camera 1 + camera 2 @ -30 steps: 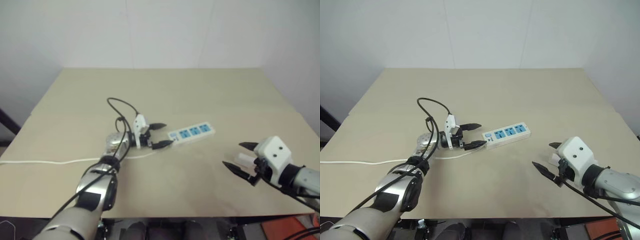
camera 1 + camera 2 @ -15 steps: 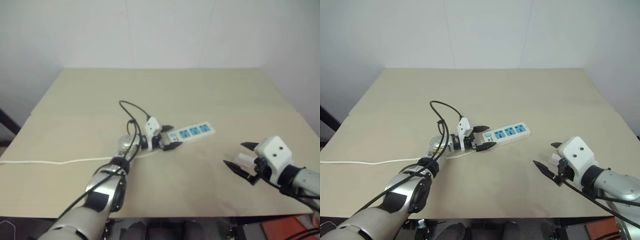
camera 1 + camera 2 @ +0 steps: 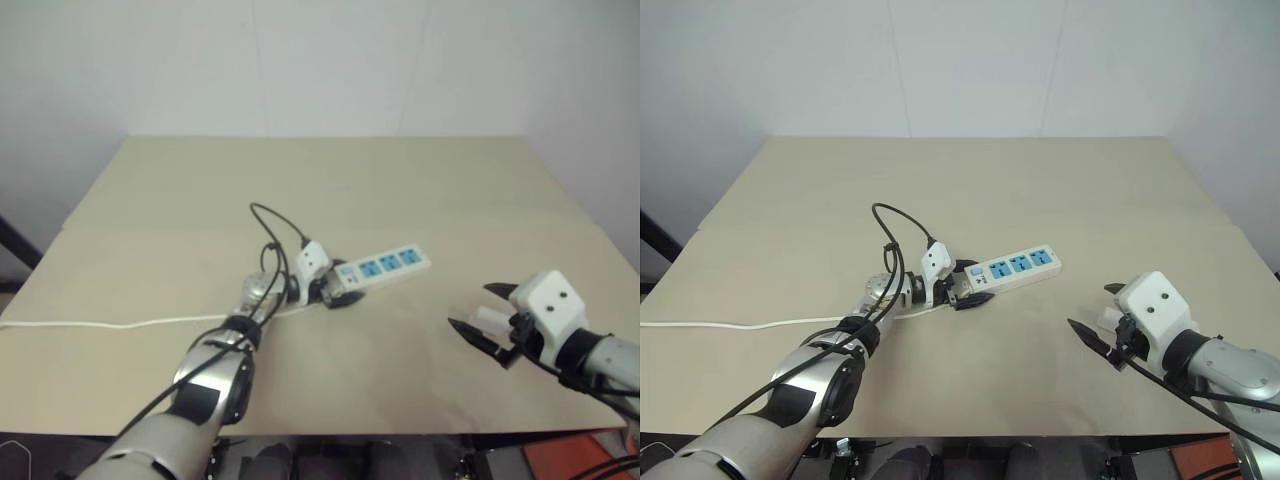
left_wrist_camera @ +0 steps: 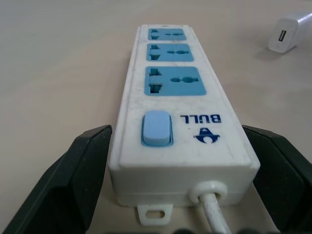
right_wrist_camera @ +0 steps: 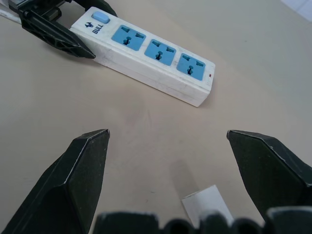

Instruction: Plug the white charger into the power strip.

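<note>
Both jaws we see spread wide: left gripper (image 4: 178, 195) straddles the switch end of the power strip (image 3: 1012, 269) at frame centre; white charger (image 5: 207, 204) lies by right gripper (image 3: 1092, 318), lower right.

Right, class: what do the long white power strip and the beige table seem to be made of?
Long white power strip: probably moulded plastic, smooth and slightly glossy, with rounded edges and scuffs. Beige table: looks like matte laminate or board, flat, even and without visible grain; uncertain.
</note>
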{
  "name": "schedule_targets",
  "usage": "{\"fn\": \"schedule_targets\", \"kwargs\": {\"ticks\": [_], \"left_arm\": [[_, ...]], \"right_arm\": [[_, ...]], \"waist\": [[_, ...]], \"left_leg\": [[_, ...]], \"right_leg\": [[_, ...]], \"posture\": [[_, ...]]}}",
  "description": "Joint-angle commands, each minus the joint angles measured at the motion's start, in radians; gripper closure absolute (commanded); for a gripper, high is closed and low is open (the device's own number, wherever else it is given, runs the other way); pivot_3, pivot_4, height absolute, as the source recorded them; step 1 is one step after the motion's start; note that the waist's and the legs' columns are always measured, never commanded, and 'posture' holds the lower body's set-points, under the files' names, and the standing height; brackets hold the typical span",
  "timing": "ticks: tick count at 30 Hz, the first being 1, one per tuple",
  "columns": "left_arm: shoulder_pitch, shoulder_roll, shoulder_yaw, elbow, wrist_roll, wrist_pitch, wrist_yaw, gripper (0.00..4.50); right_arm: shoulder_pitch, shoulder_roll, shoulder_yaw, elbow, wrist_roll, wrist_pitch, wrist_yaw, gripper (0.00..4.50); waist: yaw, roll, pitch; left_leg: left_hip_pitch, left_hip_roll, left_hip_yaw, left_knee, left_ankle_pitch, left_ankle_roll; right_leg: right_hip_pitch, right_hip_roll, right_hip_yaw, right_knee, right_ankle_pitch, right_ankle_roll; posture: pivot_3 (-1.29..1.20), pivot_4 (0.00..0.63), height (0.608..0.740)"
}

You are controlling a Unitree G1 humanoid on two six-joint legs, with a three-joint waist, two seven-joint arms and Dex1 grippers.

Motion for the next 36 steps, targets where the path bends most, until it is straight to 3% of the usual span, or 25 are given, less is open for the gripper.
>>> {"fn": "schedule_targets", "kwargs": {"ticks": [1, 6, 12, 17, 20, 24, 28, 32, 36], "left_arm": [[0.001, -0.007, 0.015, -0.004, -0.01, 0.003, 0.002, 0.03], [0.013, -0.003, -0.022, -0.001, 0.041, 0.001, 0.079, 1.21], [0.023, 0.009, -0.014, -0.009, 0.023, -0.009, 0.039, 1.21], [0.051, 0.07, -0.004, -0.056, -0.021, -0.048, -0.157, 1.21], [0.094, 0.127, 0.027, -0.127, -0.097, -0.029, -0.33, 1.21], [0.169, 0.208, 0.014, -0.239, -0.142, -0.02, -0.484, 1.21], [0.253, 0.267, -0.008, -0.393, -0.202, 0.029, -0.589, 1.21], [0.333, 0.317, -0.065, -0.565, -0.281, 0.125, -0.602, 1.21], [0.38, 0.304, -0.049, -0.68, -0.32, 0.193, -0.584, 1.21]], "right_arm": [[-0.007, -0.006, -0.01, -0.026, -0.005, 0.0, -0.008, 0.0], [-0.018, -0.009, -0.005, -0.021, -0.002, 0.001, -0.008, 0.0], [-0.018, -0.023, 0.006, -0.022, -0.014, 0.012, -0.009, 0.0], [-0.026, -0.075, 0.006, -0.024, -0.006, 0.035, 0.028, 0.0], [-0.122, -0.194, 0.029, 0.021, 0.078, 0.179, 0.102, 0.0], [-0.283, -0.352, 0.158, 0.114, 0.089, 0.245, 0.189, 0.0], [-0.53, -0.453, 0.394, 0.224, 0.026, 0.25, 0.296, 0.0], [-0.782, -0.439, 0.669, 0.359, -0.111, 0.244, 0.421, 0.0], [-0.96, -0.372, 0.868, 0.503, -0.249, 0.25, 0.513, 0.0]], "waist": [[0.0, 0.0, 0.0], [0.0, 0.0, 0.0], [-0.001, 0.0, -0.001], [-0.012, 0.0, -0.001], [-0.024, 0.0, -0.001], [-0.028, 0.0, -0.001], [-0.031, 0.001, -0.001], [-0.026, 0.001, -0.001], [-0.022, 0.001, -0.001]], "left_leg": [[0.0, 0.0, 0.0, 0.0, 0.0, 0.0], [0.0, 0.0, 0.0, 0.0, 0.0, 0.0], [0.002, 0.0, 0.0, 0.0, 0.0, 0.0], [0.002, 0.0, 0.0, 0.0, 0.0, 0.0], [0.002, 0.001, 0.001, 0.0, 0.0, 0.0], [0.002, 0.002, 0.001, 0.0, 0.0, 0.0], [0.001, 0.003, 0.001, -0.001, 0.0, 0.0], [-0.001, 0.003, 0.001, 0.0, 0.0, 0.0], [-0.004, 0.003, 0.001, 0.001, 0.0, 0.0]], "right_leg": [[0.0, 0.0, 0.0, 0.0, 0.0, 0.0], [0.0, 0.0, 0.0, 0.0, 0.0, 0.0], [0.002, 0.0, 0.0, 0.001, 0.0, 0.0], [0.001, 0.0, 0.001, 0.001, 0.0, 0.0], [0.0, 0.0, 0.001, 0.001, 0.0, 0.0], [0.0, 0.001, 0.0, 0.001, 0.001, -0.001], [-0.002, 0.001, 0.001, 0.001, 0.001, -0.001], [-0.004, 0.001, 0.001, 0.0, 0.001, -0.001], [-0.007, 0.001, 0.001, 0.0, 0.001, -0.001]], "posture": [[0.0, 0.15, 0.74], [0.0, 0.15, 0.74], [0.0, 0.15, 0.74], [0.0, 0.15, 0.74], [0.0, 0.15, 0.74], [0.0, 0.15, 0.74], [0.0, 0.15, 0.74], [0.0, 0.15, 0.74], [0.0, 0.15, 0.74]]}}
